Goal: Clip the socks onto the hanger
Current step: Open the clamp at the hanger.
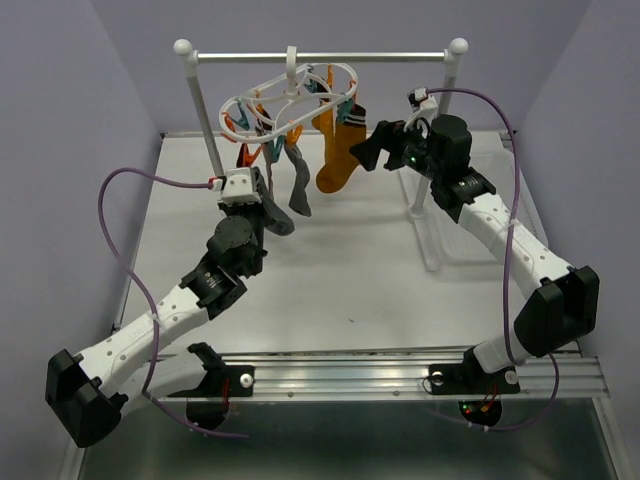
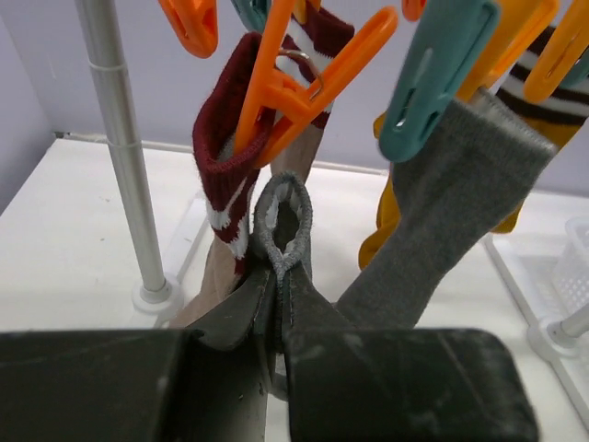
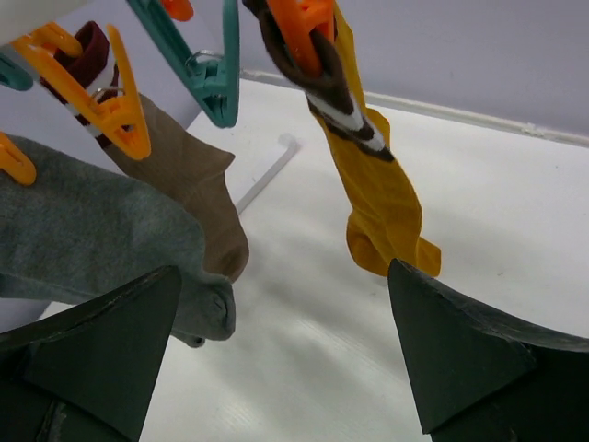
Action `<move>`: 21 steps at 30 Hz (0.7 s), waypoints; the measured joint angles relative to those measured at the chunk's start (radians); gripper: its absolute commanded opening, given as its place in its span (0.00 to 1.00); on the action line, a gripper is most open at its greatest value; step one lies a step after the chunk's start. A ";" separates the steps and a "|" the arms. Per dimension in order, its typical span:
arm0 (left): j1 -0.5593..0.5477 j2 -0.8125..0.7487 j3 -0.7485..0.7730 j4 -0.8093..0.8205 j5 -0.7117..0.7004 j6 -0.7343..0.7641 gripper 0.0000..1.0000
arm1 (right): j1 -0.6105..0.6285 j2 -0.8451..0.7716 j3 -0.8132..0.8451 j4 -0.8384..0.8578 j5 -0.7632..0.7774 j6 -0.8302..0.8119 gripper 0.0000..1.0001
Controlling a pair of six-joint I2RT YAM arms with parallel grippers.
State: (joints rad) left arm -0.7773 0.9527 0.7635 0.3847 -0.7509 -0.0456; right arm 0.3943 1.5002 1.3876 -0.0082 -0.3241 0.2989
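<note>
The white oval hanger (image 1: 290, 95) hangs by its hook from the rail, with orange and teal clips round it. A mustard sock (image 1: 338, 150) with a striped cuff hangs from an orange clip (image 3: 308, 23). A grey sock (image 2: 451, 212) hangs from an orange clip (image 2: 433, 78). A tan sock with a maroon cuff (image 2: 225, 157) sits in an orange clip (image 2: 294, 83). My left gripper (image 2: 279, 276) is shut on the cuff of another grey sock (image 2: 283, 216), just below the clips. My right gripper (image 3: 285, 350) is open beside the mustard sock (image 3: 382, 203), holding nothing.
The silver rail (image 1: 320, 57) stands on white posts; one post (image 2: 124, 157) is close on the left of my left gripper. A white basket (image 2: 575, 276) shows at the right edge. A brown sock (image 3: 189, 184) and a grey sock (image 3: 92, 239) hang near my right gripper's left finger.
</note>
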 measured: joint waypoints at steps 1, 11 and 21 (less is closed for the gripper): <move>0.008 -0.012 0.000 0.002 0.008 0.000 0.00 | 0.000 -0.002 -0.013 0.027 0.003 0.018 1.00; 0.013 -0.011 0.000 0.027 0.163 0.008 0.00 | 0.087 0.019 -0.014 0.175 0.037 0.094 1.00; 0.014 0.027 0.000 0.033 0.196 0.071 0.00 | 0.118 0.076 0.017 0.180 0.119 0.101 1.00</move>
State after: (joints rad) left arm -0.7635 0.9794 0.7635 0.4175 -0.5545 0.0254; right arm 0.5121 1.5764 1.4044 0.1719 -0.2050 0.4004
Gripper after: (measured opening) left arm 0.135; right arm 0.995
